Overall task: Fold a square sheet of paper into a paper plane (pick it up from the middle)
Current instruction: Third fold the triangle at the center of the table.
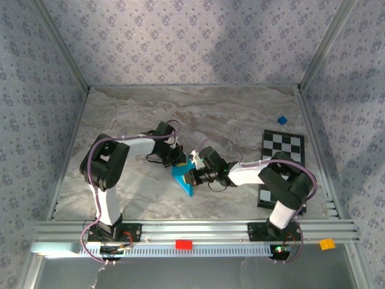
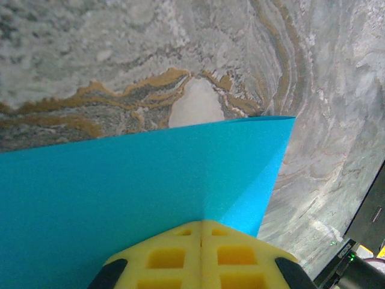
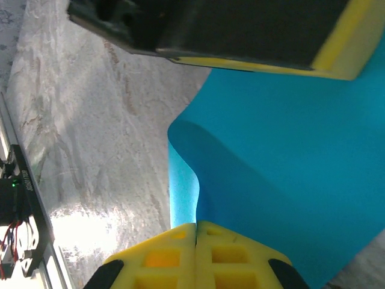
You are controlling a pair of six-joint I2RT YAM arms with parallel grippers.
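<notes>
Top view: high, behind arms, facing down. Wrist views: close behind fingertips, facing forward. All share square sheet of paper.

The left arm rises from its base, bends at the elbow and sends its forearm rightward. The right arm mirrors it, with its forearm running leftward. The left hand and right hand sit close together between the two bases (the left one slightly farther from them). In each wrist view the yellow fingers press flat against each other, jaws closed, each hand pinching an edge of the square sheet of paper. The left hand's dark underside crosses the top of the right wrist view.
</notes>
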